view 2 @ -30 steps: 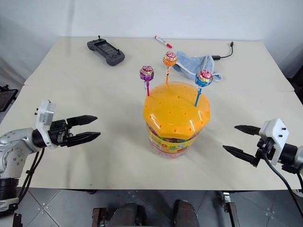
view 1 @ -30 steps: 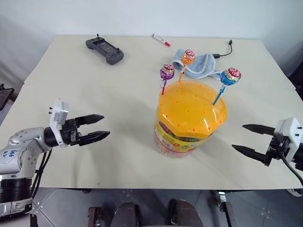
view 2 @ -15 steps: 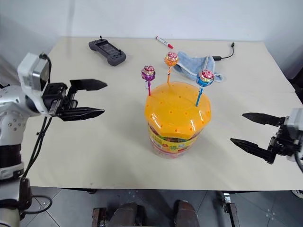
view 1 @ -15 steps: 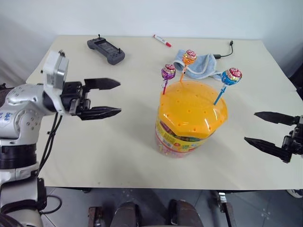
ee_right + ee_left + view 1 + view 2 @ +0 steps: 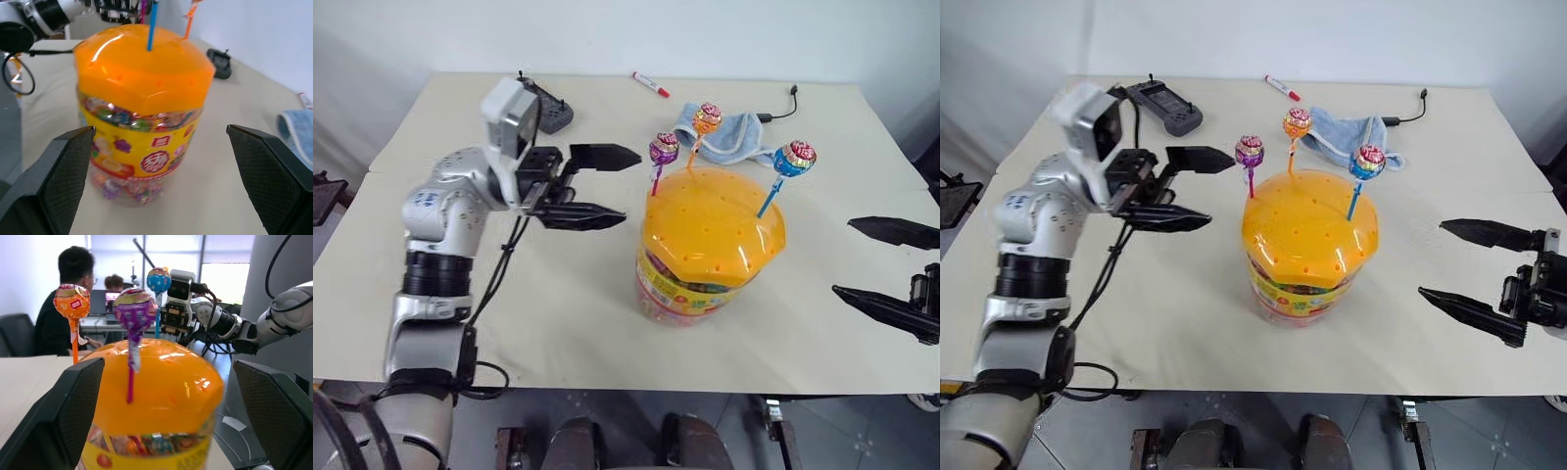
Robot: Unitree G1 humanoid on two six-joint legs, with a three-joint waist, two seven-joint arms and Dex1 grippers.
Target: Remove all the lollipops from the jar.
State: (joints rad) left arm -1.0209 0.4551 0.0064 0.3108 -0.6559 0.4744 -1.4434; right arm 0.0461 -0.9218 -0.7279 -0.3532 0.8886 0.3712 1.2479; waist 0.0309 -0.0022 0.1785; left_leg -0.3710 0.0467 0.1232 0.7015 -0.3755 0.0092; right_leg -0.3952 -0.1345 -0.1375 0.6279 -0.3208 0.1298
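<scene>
The jar (image 5: 677,284), a clear tub with a yellow-red label and a domed orange lid (image 5: 710,220), stands mid-table. Three lollipops are stuck upright in the lid: purple (image 5: 664,148), orange (image 5: 707,117) and blue (image 5: 797,157). My left gripper (image 5: 631,186) hovers open just left of the purple lollipop, pointing at it, without touching. The left wrist view looks between its fingers (image 5: 63,416) at the purple lollipop (image 5: 134,308). My right gripper (image 5: 842,257) is open, right of the jar and well apart from it. The right wrist view faces the jar (image 5: 142,112).
At the table's far side lie a black controller (image 5: 548,110), a red marker (image 5: 647,83), a blue towel (image 5: 729,137) and a black cable (image 5: 778,108). A seam crosses the table behind the jar. People sit (image 5: 73,308) in the left wrist view's background.
My left arm has risen and swung right, bringing its open gripper up beside the purple lollipop. My right gripper has lifted a little and drawn toward the right edge, still open.
</scene>
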